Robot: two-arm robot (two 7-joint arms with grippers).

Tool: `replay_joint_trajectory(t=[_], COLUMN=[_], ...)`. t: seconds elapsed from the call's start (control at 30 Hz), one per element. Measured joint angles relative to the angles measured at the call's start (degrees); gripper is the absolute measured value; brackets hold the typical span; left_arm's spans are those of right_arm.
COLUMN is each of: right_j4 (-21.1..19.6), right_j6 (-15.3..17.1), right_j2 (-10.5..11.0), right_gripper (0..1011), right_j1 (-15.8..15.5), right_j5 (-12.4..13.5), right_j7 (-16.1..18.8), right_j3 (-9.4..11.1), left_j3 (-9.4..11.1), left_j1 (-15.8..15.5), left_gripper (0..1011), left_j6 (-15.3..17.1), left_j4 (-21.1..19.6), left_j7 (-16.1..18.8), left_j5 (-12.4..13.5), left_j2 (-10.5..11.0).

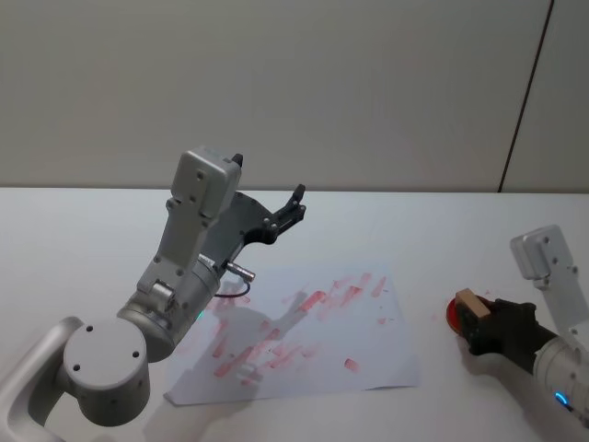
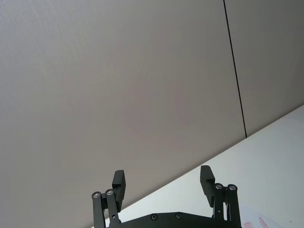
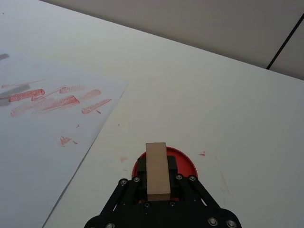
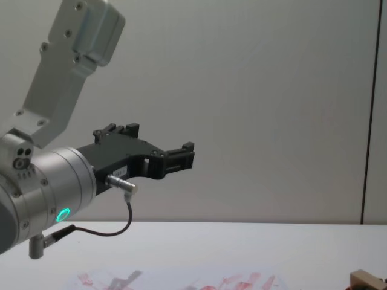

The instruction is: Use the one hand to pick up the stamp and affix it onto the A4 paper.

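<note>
Standing upright over the red ink pad (image 3: 186, 162), the stamp (image 3: 157, 171) is held at the table's (image 3: 213, 95) right side, with the right gripper (image 1: 475, 320) clamped on the sides of the tan block. Whether the stamp's face is pressed to the pad or raised just above it cannot be told. The A4 paper (image 3: 42, 142), already marked with smeared red prints, lies to the left of the pad, its nearest edge close by but apart from it. The left gripper (image 2: 162, 183) is parked high above the sheet's far left part, fingers spread apart and pointed toward the wall, holding nothing.

The step in hand is judged to be the inking or the lift from the pad: the stamp is grasped, but the print is not yet made. For the next move, the block would need to be raised clear of the pad, carried left over the sheet, kept level, and pressed straight down on an unmarked patch, such as the bare area near the paper's right corner. A tilt during the press is judged likely to smear the print.
</note>
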Motion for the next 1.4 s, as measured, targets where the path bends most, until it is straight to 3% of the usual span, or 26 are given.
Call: replay_joint_trajectory(t=[0.43,0.8,1.07,1.4], right_j4=[-0.5,-2.8,-3.7,-3.8], right_j6=[-4.4,-7.3,-4.6,2.7], right_j2=[-0.2,-1.6,-3.1,-4.4], right_gripper=[217,218,218,218], right_j1=[0.4,2.0,3.4,5.2], right_j5=[-0.2,2.5,4.7,5.0], right_j7=[-0.4,2.2,5.2,8.6], right_j3=[0.3,0.0,-0.8,-2.2], left_j3=[0.0,0.0,0.0,0.0], left_j1=[0.0,0.0,0.0,0.0], left_gripper=[1003,1002,1002,1002], left_j6=[0.0,0.0,0.0,0.0], left_j4=[0.0,0.0,0.0,0.0], left_j7=[0.0,0.0,0.0,0.0], left_j5=[0.0,0.0,0.0,0.0], left_j2=[0.0,0.0,0.0,0.0])
